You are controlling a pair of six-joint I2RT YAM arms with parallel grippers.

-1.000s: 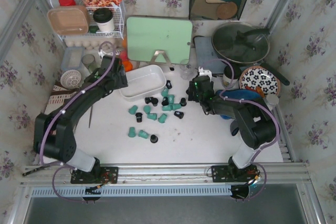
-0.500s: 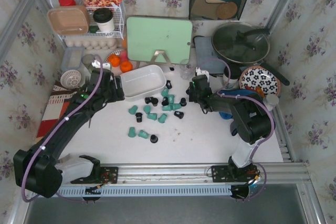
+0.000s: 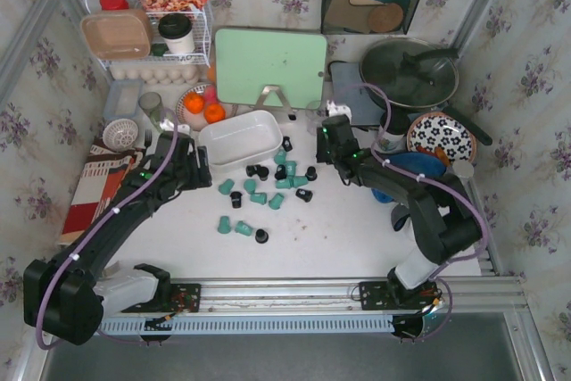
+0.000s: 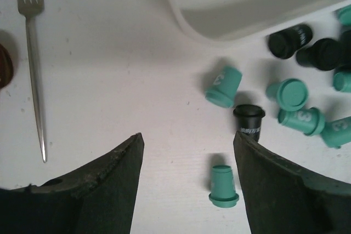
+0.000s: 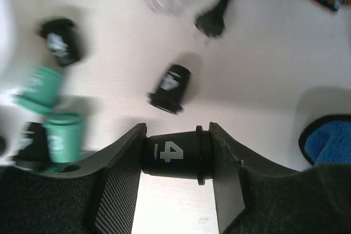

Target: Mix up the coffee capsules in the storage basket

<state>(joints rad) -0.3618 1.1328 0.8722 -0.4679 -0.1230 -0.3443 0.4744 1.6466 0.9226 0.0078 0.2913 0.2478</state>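
The white storage basket sits empty at the table's centre-left; its corner shows at the top of the left wrist view. Teal and black coffee capsules lie scattered on the table in front of it. My left gripper is open just left of them, low over the table. A teal capsule lies on the table below its fingers, untouched. My right gripper hovers right of the pile, shut on a black capsule marked "4", held sideways between its pads.
A fork lies left of the left gripper. Behind the basket are oranges, a green cutting board and a clear glass. A pan, patterned plate and blue cloth crowd the right side.
My right gripper has closed on the black capsule and drawn back from the pile. My left arm has swung from the basket's left end toward the near left of the capsules.
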